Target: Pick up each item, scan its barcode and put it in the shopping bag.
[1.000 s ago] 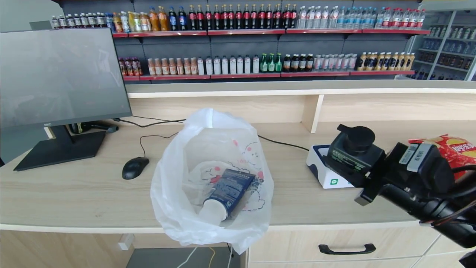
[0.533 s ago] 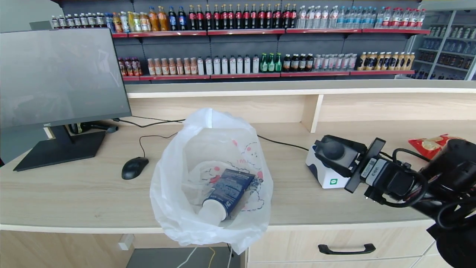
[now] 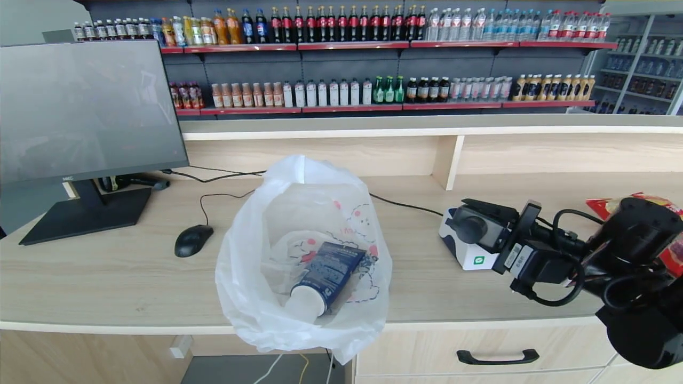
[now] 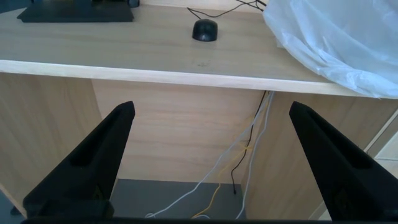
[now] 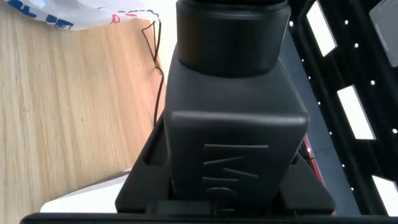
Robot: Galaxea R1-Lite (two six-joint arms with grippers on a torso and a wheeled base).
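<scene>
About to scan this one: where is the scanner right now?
In the head view the white scanner sits on the counter on the robot's right, beside the shopping bag, partly hidden behind the black bottle.

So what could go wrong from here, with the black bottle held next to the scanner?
1. The black bottle lies sideways in the jaws, very close to the scanner; a small dip may knock the scanner.
2. The bag is soft and hangs over the edge of the counter, so the bottle, when released, may miss its mouth or pull it off.
</scene>
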